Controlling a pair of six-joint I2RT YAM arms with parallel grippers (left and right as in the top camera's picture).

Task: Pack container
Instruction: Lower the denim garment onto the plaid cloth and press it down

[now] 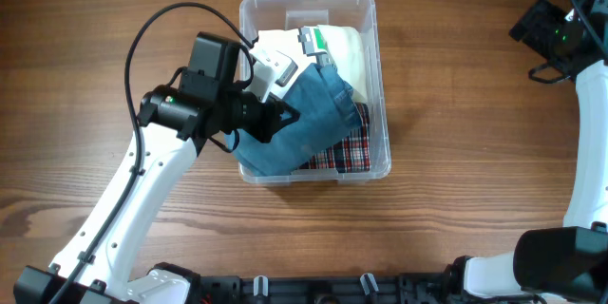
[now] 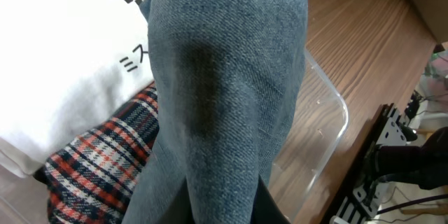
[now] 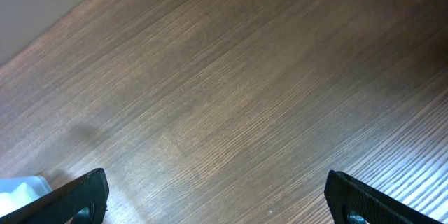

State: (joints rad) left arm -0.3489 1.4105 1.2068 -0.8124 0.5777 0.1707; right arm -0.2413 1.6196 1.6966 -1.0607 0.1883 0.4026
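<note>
Clear plastic rectangular container: stands near the middle of the brown wood-grain table, long side running away from the robot; its rounded rim shows at the right of the left wrist view.
Contents, far end: white folded garment with black printed characters, and a blocky grey-and-green graphic printed on it.
Contents, near end: red, white and navy plaid cloth lying low in the container, partly covered.
Blue denim garment: spread across the middle of the container over the other two pieces, one edge draped over the left wall; it fills most of the left wrist view.
Left gripper: reaches in over the left wall – jaws pinched nearly together on a fold of the blue denim garment.
Right gripper: jaws spread fully wide and holding nothing – only bare table lies beneath it, well apart from the container.
</note>
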